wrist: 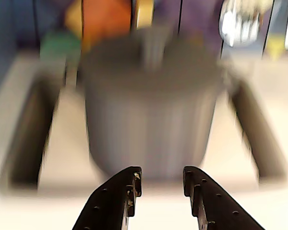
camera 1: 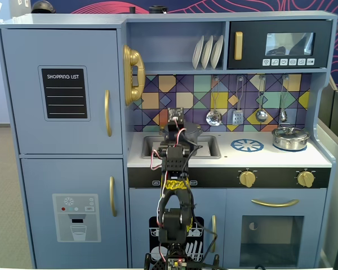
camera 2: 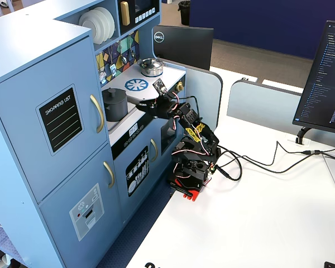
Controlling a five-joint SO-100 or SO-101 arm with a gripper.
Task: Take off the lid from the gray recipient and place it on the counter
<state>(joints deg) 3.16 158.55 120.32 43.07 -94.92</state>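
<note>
Position check: you see the matte dark gray cylindrical pot (wrist: pixel 151 120) standing in the recessed sink (camera 2: pixel 135 104) of the white countertop (camera 1: pixel 231 157), its flat dark gray lid (camera 2: pixel 115 91) on top. Your black fingers (wrist: pixel 129 191) are slightly spread, empty, just short of the pot wall. Sink edges flank the pot closely; the printed burner (camera 1: pixel 247 145) area lies open beside the shiny steel pot (camera 1: pixel 290 138).
</note>
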